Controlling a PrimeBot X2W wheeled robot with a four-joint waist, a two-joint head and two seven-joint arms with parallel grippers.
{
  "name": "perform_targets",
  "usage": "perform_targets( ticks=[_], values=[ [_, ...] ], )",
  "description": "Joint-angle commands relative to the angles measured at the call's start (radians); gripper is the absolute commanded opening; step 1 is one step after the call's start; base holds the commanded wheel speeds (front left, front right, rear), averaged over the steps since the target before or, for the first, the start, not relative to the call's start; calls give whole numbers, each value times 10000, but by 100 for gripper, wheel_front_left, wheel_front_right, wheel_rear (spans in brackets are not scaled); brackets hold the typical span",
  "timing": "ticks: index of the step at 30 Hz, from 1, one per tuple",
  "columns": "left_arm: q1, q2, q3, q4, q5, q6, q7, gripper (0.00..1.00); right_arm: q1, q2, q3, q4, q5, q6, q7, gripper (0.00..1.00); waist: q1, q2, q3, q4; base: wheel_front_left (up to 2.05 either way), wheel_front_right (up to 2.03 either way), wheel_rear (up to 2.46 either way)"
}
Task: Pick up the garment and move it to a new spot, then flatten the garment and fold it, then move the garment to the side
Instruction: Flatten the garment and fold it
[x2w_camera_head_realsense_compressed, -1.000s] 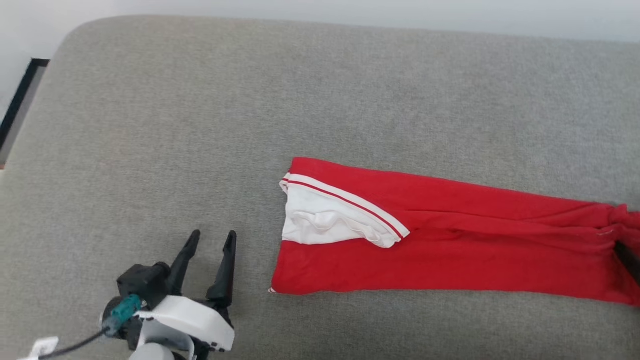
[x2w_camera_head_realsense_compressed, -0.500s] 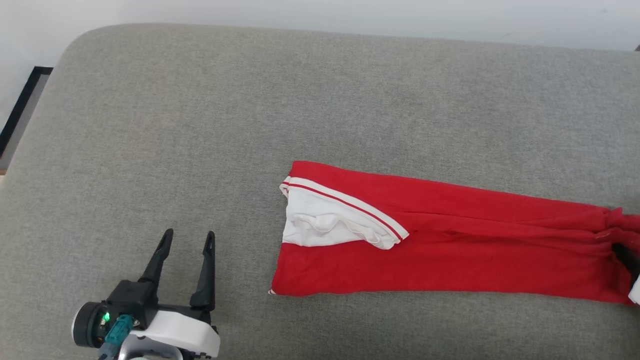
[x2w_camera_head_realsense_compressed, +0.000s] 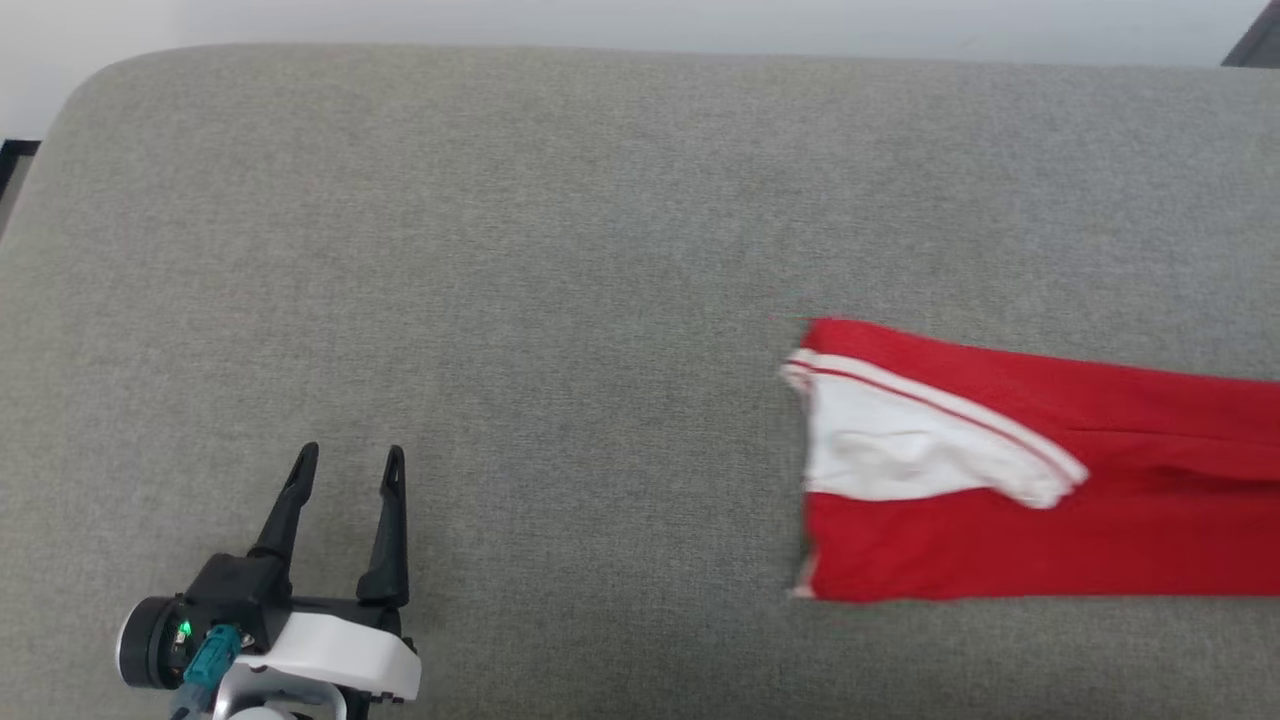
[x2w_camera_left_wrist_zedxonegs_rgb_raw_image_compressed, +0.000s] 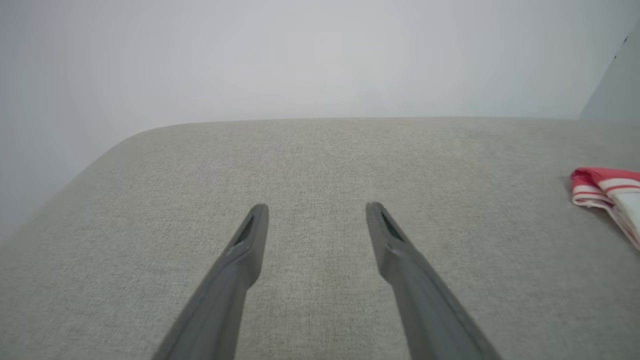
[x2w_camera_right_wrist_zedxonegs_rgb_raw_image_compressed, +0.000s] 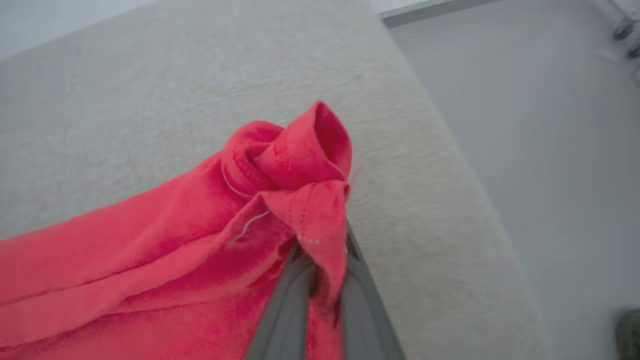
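Right gripper (x2w_camera_right_wrist_zedxonegs_rgb_raw_image_compressed: 322, 252): two dark fingers pinched shut on bunched end of red short-sleeved jersey T-shirt with white sleeve and striped trim (x2w_camera_right_wrist_zedxonegs_rgb_raw_image_compressed: 150, 240), lower centre of right wrist view. Left gripper (x2w_camera_head_realsense_compressed: 350, 458): jaws wide apart, nothing between them, lower left of head view, over bare grey woven fabric cushion (x2w_camera_head_realsense_compressed: 600, 250). T-shirt: long narrow strip lying flat, right side of head view, running off right edge. Judgement: flattening and lengthwise fold look done; move to side, perhaps further fold, left.

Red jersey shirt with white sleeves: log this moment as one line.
right gripper: shut on bunched end of red jersey shirt with white sleeves | left gripper: open, empty, above grey fabric cushion
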Motion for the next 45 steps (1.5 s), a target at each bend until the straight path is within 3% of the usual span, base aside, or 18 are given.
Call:
perform_targets(
  ticks=[1,5,9,18,25,33,43,44,45],
  values=[
    [-126,-30,74,-71,102,-42,-49,100,80,-104,-192,16,-96,-11,-66,0,0,-1,13,-43,0,0,0],
    [-188,-56,221,-67,139,-83,-49,100,129,-110,-470,-347,-270,-10,102,0,0,-1,28,-162,0,0,0],
    [-241,-89,173,-127,208,-124,-50,100,293,309,86,-1490,-230,-10,634,0,0,-1,34,-258,0,0,0],
    [-292,-208,343,-352,-240,-143,-50,100,732,1474,2581,-5649,-199,-8,2058,0,0,-1,-31,-350,0,0,0],
    [-373,-269,70,-289,-664,-140,-50,100,55,2261,4619,-7519,-406,-10,2852,0,0,-1,-138,-45,0,0,0],
    [-365,-297,-352,-224,-985,-141,-50,100,-655,2721,5807,-6529,-694,-8,2970,0,0,-1,-208,571,0,0,0],
    [-264,-312,-803,235,-1353,-142,-50,100,-763,2828,6130,-4206,-563,-10,2233,0,0,-1,-318,1119,0,0,0],
    [-254,-315,-801,260,-1398,-142,-50,100,-790,2868,6179,-4043,-480,-8,2100,2,0,-1,-338,1127,0,0,0],
    [-233,-316,-787,287,-1423,-142,-50,100,-830,2902,6238,-3953,-437,-10,1950,16,0,-1,-379,1120,0,0,0]
  ],
)
